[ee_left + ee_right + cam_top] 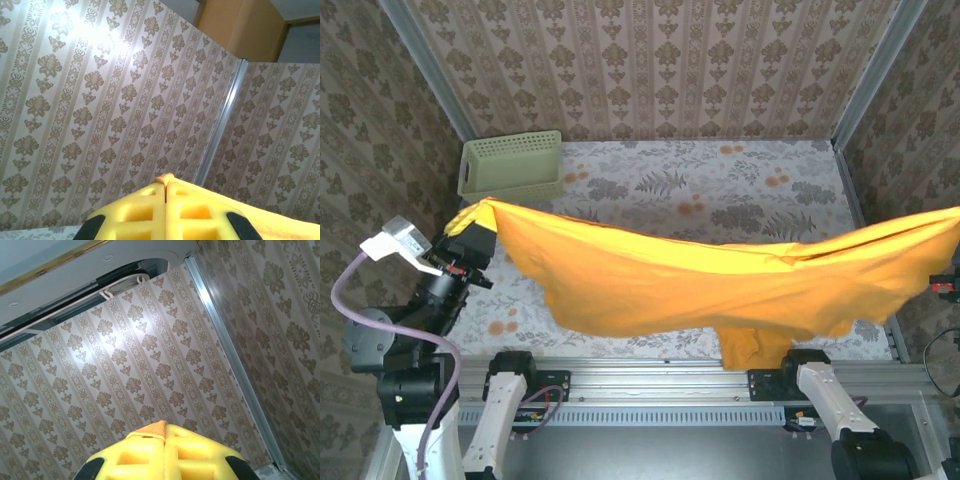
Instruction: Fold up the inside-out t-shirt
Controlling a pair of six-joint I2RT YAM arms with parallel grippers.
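Because the inside-out t-shirt (pixel 720 280) is pinched at two ends set well apart, it hangs in the air as one long orange-yellow band strung between the left hand (pixel 470 235) and the right hand (pixel 165 435). Its middle sags below both of them, and a loose flap droops toward the near edge of the counter (pixel 720 185); whether that flap touches anything I cannot tell. Both hands are clenched on the cloth. Looking along each wrist, the yellow fingers (pixel 145 212) meet flat together with a small nub of orange fabric squeezed out at the tip. To my eye the shirt is held wide and high like this to pull out the slack and show its shape before it is laid down, so I judge that no fold has been made yet. A pale green basket (pixel 510 165) sits on the counter just beyond the left hand, by the far wall, and seems to play no part.
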